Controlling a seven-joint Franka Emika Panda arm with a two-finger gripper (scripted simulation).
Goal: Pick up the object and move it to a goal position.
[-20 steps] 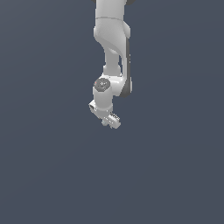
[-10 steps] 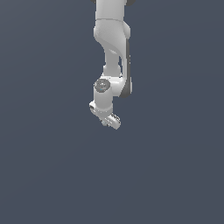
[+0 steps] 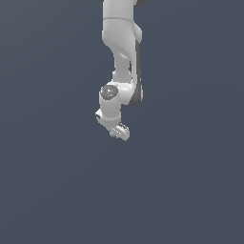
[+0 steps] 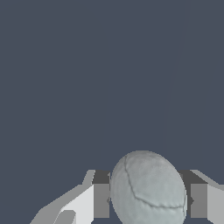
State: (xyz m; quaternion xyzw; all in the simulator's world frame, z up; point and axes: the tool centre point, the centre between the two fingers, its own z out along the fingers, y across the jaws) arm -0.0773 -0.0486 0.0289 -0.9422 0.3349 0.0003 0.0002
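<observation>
Exterior view, arm: the white arm [image 3: 121, 57] is seen hanging down from the top edge against a plain dark grey-blue backdrop, its wrist set off toward the exterior view's left.
Exterior view, tool: the tool [image 3: 120, 133] is found at the arm's lowest end, small and pale; its fingers are too small here for their spread to be judged.
Exterior view, ball: the ball cannot be made out in this view.
Exterior view, change: compared with one second and half a second ago, no clear shift of the arm or tool is noted; the pose is matched almost exactly.
Wrist view, ball: a pale grey-blue ball [image 4: 148, 189] with thin dark seam lines is shown close to the camera, lodged between the two fingers.
Wrist view, tool: the tool [image 4: 146, 201] is seen closed onto the ball, one light finger [image 4: 89, 203] on one side and the other finger [image 4: 205, 200] on the opposite side, each appearing pressed against the ball's flank.
Wrist view, surroundings: behind the ball only the even dark grey-blue background is visible.
Wrist view, change: no earlier picture of this view is given, so no difference can be told.
</observation>
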